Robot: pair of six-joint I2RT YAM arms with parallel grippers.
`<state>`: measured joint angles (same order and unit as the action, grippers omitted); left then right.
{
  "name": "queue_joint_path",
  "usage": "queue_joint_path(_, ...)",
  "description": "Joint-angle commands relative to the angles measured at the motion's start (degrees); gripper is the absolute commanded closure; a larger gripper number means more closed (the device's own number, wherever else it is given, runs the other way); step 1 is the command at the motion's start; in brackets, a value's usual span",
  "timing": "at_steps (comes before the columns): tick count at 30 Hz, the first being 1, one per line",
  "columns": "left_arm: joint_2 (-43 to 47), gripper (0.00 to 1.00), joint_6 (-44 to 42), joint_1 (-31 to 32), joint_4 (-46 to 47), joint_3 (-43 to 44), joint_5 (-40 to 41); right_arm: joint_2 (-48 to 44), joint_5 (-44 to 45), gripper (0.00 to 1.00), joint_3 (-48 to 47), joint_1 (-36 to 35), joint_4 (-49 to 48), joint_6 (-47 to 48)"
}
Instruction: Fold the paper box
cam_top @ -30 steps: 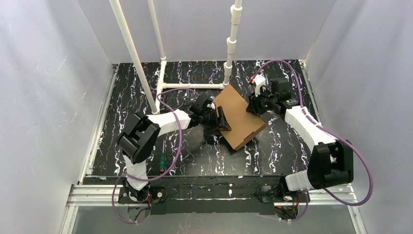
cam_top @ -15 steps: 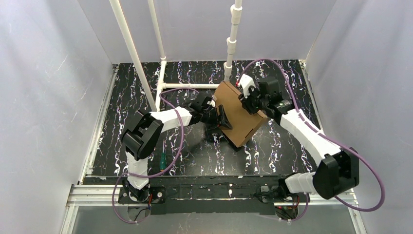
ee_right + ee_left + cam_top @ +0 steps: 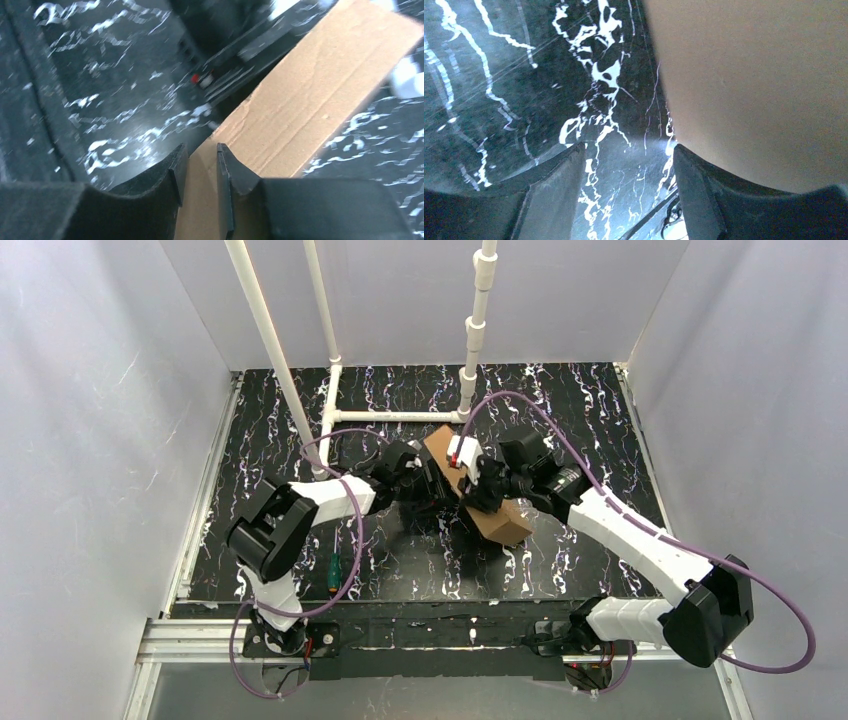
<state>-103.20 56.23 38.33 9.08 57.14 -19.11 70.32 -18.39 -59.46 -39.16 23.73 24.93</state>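
The paper box [image 3: 503, 522], plain brown cardboard, stands tipped up on the dark marbled table and shows as a narrow strip from above. My left gripper [image 3: 424, 488] is open against its left side. In the left wrist view only table shows between the fingers [image 3: 626, 195], and the cardboard [image 3: 764, 85] lies against the outer side of the right finger [image 3: 699, 200]. My right gripper [image 3: 478, 494] sits on the box's upper part. Its jaws [image 3: 200, 160] stand a narrow gap apart over the cardboard strip [image 3: 320, 85], clamping nothing that I can see.
A white pipe frame [image 3: 395, 416] lies along the table's back, with an upright pipe [image 3: 478, 330] just behind the box. A green-handled tool [image 3: 333, 570] lies near the left arm's base. Grey walls close in both sides.
The right arm has swung left over the box and its jaws have narrowed. The box has tipped further, from tilted to standing on edge and shifted left. The left gripper has stayed beside it.
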Motion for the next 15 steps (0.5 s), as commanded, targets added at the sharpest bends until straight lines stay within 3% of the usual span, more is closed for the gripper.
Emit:
queue_joint_path(1,6.7,0.37,1.0,-0.8,3.2,-4.4,2.7,0.3,-4.7,0.62,2.4,-0.7,14.4,0.7)
queue_joint_path(9,11.7,0.37,0.7,-1.7,3.3,-9.9,2.5,1.0,-15.3,0.51,-5.7,0.3,21.0,3.7)
queue_joint_path(15,15.7,0.37,-0.2,-2.9,3.2,-14.8,2.5,1.1,-15.2,0.4,-5.0,9.3,21.7,7.3)
